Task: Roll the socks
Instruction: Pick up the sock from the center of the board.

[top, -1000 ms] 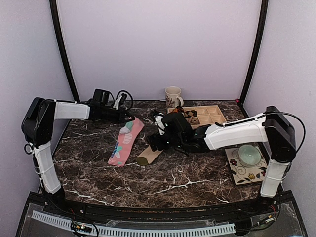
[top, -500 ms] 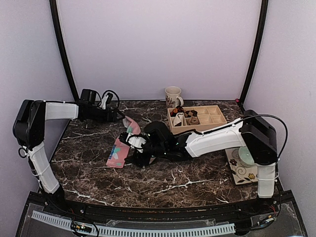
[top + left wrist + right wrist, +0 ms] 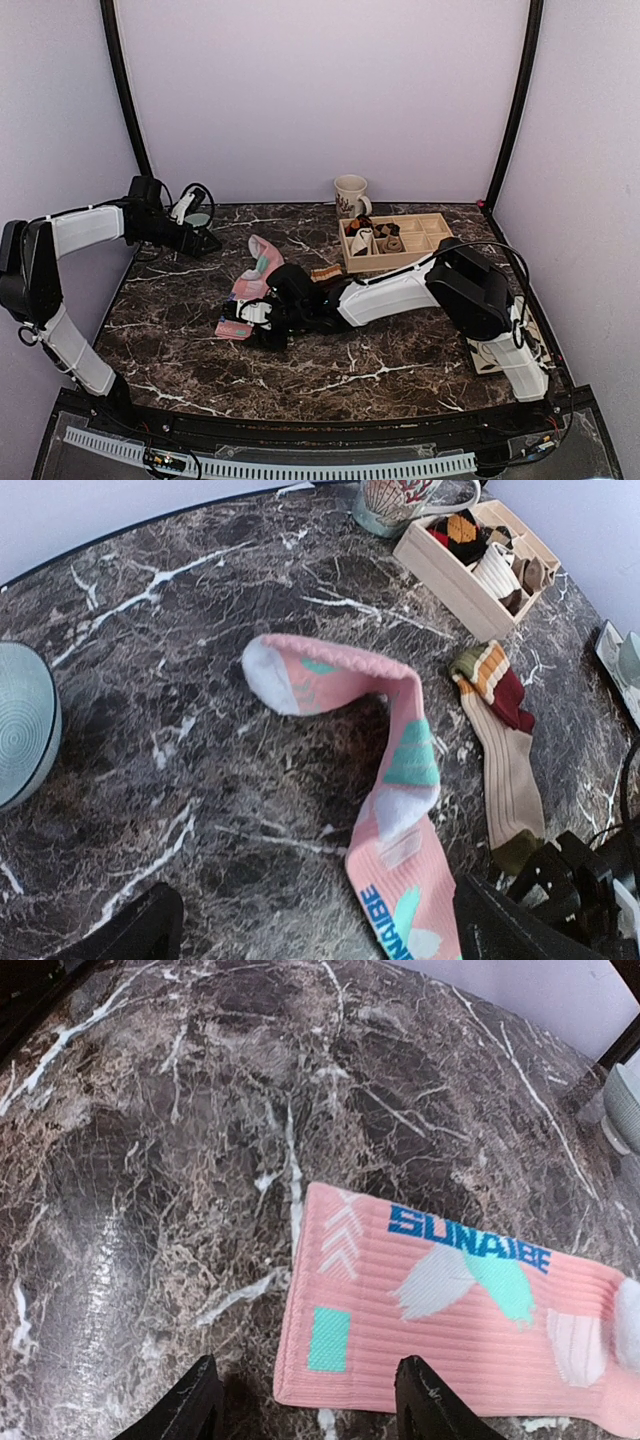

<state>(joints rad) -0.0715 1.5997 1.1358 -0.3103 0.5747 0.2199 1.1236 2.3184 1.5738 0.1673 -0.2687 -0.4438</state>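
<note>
The right gripper has its jaws partly apart, straddling the printed cuff corner of the long pink sock with pale green and white patches, which lies on the dark marble table. Whether its fingers touch the fabric is hard to tell. Ahead of the left gripper, spread wide and empty, that sock's white toe end arches up. The short tan sock with a dark-red striped cuff lies flat just beside the right gripper.
</note>
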